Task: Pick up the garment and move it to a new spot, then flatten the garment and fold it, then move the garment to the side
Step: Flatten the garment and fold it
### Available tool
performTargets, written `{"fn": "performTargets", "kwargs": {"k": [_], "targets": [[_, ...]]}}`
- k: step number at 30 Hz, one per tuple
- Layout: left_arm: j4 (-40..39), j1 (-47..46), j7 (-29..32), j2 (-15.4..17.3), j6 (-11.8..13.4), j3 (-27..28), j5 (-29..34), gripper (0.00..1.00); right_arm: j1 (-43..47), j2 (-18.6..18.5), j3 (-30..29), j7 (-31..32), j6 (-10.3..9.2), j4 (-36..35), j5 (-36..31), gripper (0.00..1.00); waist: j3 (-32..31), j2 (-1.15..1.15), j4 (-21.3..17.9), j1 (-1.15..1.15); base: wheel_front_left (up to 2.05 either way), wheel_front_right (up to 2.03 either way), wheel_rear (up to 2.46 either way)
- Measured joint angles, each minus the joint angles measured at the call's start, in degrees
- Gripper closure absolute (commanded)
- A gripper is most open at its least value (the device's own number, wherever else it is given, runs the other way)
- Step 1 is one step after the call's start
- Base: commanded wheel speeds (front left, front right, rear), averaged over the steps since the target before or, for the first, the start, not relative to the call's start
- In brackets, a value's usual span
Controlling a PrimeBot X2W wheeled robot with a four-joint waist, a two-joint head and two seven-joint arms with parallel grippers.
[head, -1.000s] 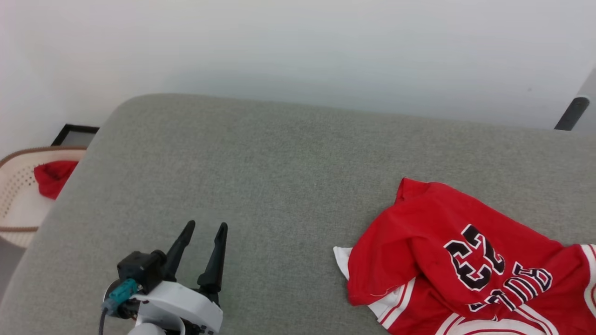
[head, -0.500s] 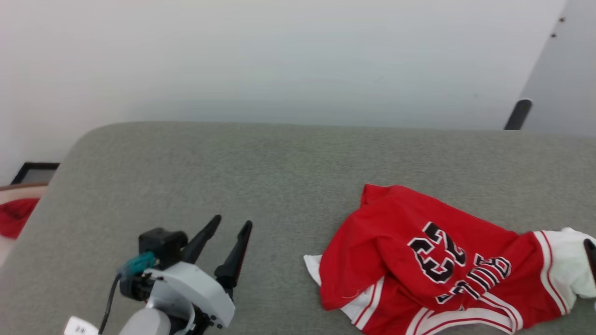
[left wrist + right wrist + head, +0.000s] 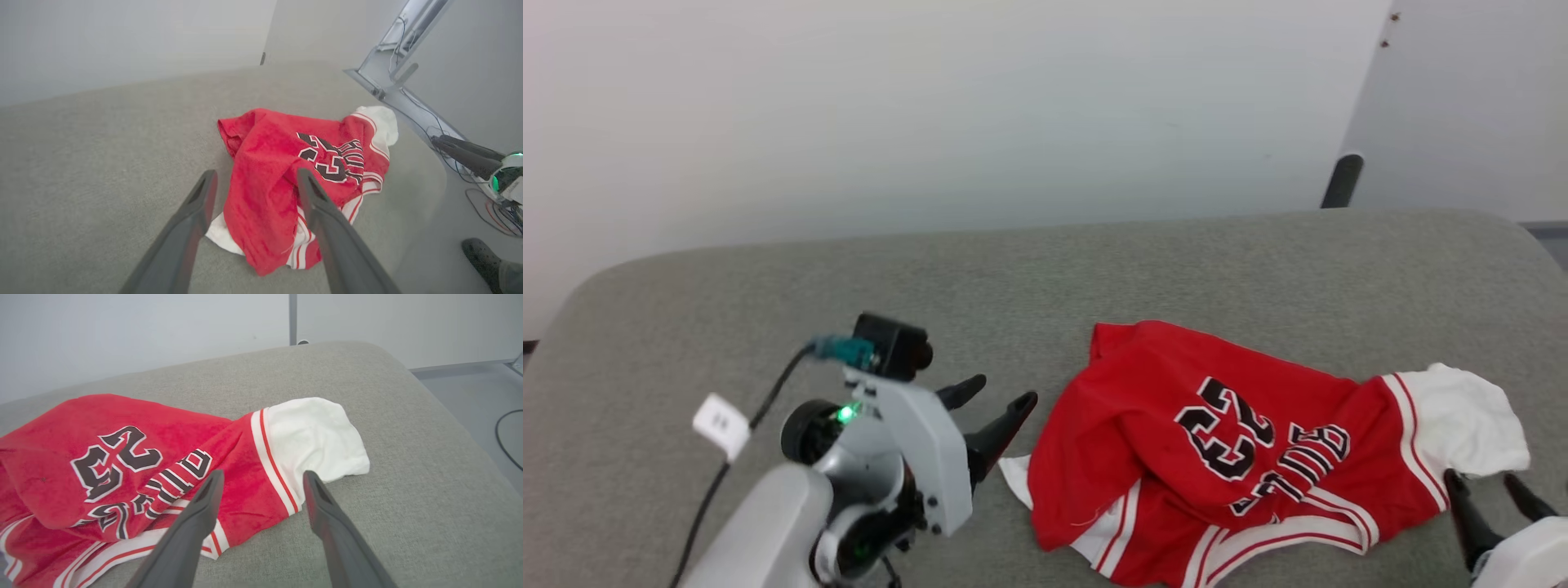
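Two pale wall surfaces [image 3: 931, 106] meet at a seam behind the scene. Below them, a tabletop [image 3: 768, 278] covered in grey fabric, with rounded corners, spans the head view from side to side. The garment [image 3: 1176, 408], a red jersey, lies crumpled on the right half of the tabletop, well clear of the far edge. Its body is bunched into folds, and white-and-red striped trim runs along its near edge.

The left arm [image 3: 760, 523], pale grey, enters at the lower left and reaches rightward, with a small black camera [image 3: 894, 347] atop its wrist. The left claw [image 3: 1005, 389] has its two dark fingers spread apart and empty. Its tips are just beside the jersey's left edge, where a white corner of cloth pokes out; whether they touch the cloth cannot be told.

The right claw [image 3: 1480, 476] rises from the lower right corner, fingers likewise parted with nothing between them. Its tips are just beside the white sleeve [image 3: 1462, 425] at the jersey's right end. In the right wrist view the sleeve's striped seam shows in the gap between the two fingers.

Black, white-outlined figures 23 [image 3: 1225, 429] and a row of letters [image 3: 1298, 469] read upside down on the jersey's front. A dark post [image 3: 1341, 180] stands beyond the far edge. A white tag [image 3: 719, 425] hangs on the left arm's cable, and a green light [image 3: 847, 413] glows on the wrist.
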Motion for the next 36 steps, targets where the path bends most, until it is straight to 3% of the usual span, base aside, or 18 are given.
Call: {"fn": "performTargets", "kwargs": {"k": [9,15,36], "targets": [[5.46,-8.14,15.56,-1.58,1.68,-2.32,-6.23,0.00,0.12,3.05,1.36,1.40,0.00,-3.16,-0.48,0.00,0.96,0.00,-4.08,0.00,0.00,0.00,0.00],[10.18,-12.80,20.01,-1.83,1.10,-4.95,-5.87,0.00,-0.05,2.94,1.23,1.36,0.00,-3.35,-0.23,0.00,1.78,0.00,-6.48,0.00,0.00,0.00,0.00],[25.88,-19.76,15.66,-0.91,-1.10,-13.43,0.21,0.00,-1.94,4.45,2.25,-1.18,0.00,-1.27,0.81,0.00,7.75,0.00,-11.12,0.00,0.00,0.00,0.00]]}}
